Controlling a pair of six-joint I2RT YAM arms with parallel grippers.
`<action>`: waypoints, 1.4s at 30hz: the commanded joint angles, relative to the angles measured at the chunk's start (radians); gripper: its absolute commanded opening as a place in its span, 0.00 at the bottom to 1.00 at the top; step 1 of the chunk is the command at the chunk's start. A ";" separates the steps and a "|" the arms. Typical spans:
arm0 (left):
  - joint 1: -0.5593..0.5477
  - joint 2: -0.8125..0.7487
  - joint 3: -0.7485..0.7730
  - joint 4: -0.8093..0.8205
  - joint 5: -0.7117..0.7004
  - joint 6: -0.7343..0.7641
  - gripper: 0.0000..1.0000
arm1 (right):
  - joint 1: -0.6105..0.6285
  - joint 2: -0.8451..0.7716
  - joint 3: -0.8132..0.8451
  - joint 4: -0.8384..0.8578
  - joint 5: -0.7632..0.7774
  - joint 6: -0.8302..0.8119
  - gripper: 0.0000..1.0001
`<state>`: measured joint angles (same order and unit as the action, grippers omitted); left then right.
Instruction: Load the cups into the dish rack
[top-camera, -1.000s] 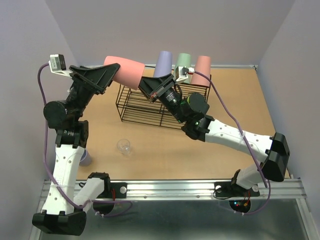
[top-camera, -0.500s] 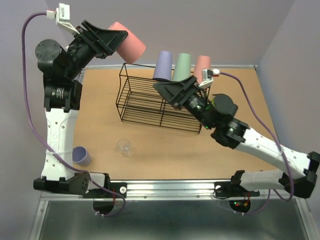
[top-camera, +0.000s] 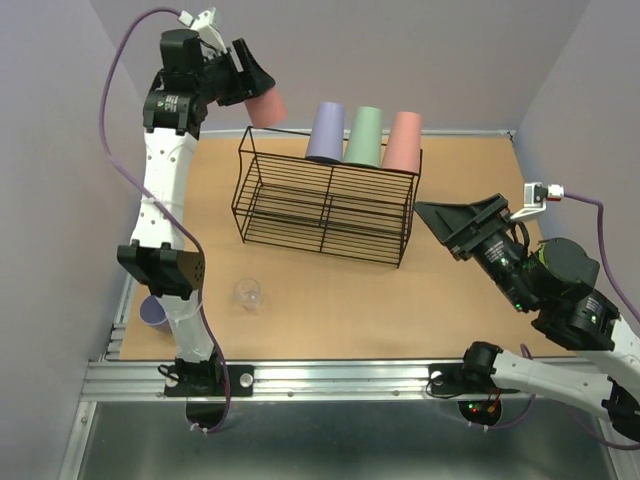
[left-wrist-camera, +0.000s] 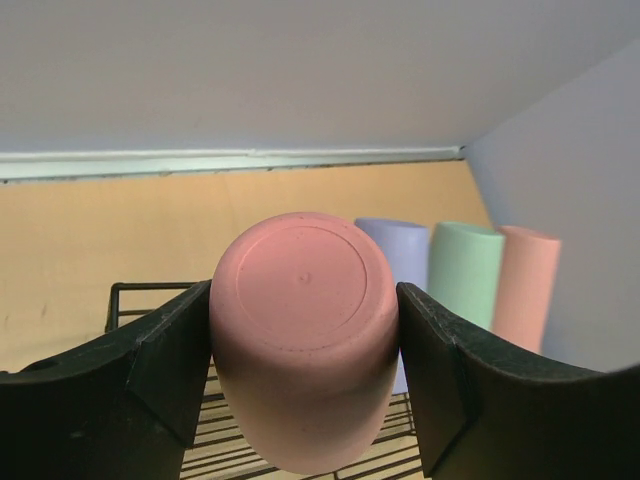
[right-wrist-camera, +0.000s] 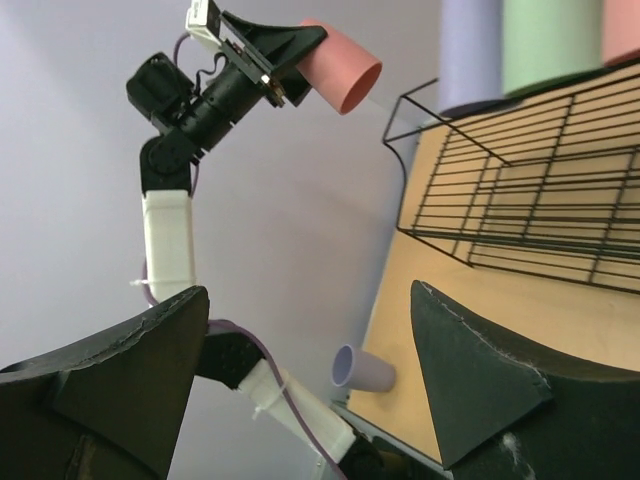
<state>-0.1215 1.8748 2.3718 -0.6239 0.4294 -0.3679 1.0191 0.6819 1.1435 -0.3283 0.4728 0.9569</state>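
My left gripper is raised high at the far left and shut on a salmon-pink cup, which hangs over the far-left corner of the black wire dish rack. In the left wrist view the cup's base fills the gap between the fingers. A lavender cup, a green cup and a pink cup stand upside down along the rack's far side. A small clear cup stands on the table. A purple cup lies on its side at the near left. My right gripper is open and empty, right of the rack.
Purple walls close in the table on the left, back and right. The left arm's lower links stand over the near-left table edge, partly hiding the lying purple cup. The metal rail runs along the near edge.
The right gripper let go of the salmon-pink cup, opened and drew back to the right of the rack. The left arm brought the cup down and toward the far side.
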 joint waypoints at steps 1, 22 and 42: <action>-0.067 0.049 0.092 -0.076 -0.089 0.104 0.00 | -0.007 -0.044 -0.024 -0.199 0.065 0.008 0.86; -0.162 0.221 0.132 -0.079 -0.282 0.207 0.00 | -0.005 -0.113 -0.051 -0.327 0.136 0.043 0.87; -0.213 0.241 0.121 -0.077 -0.300 0.225 0.39 | -0.005 -0.122 -0.071 -0.357 0.171 0.065 0.87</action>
<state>-0.3321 2.1235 2.4569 -0.7418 0.1368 -0.1535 1.0157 0.5690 1.0843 -0.6888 0.6102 1.0077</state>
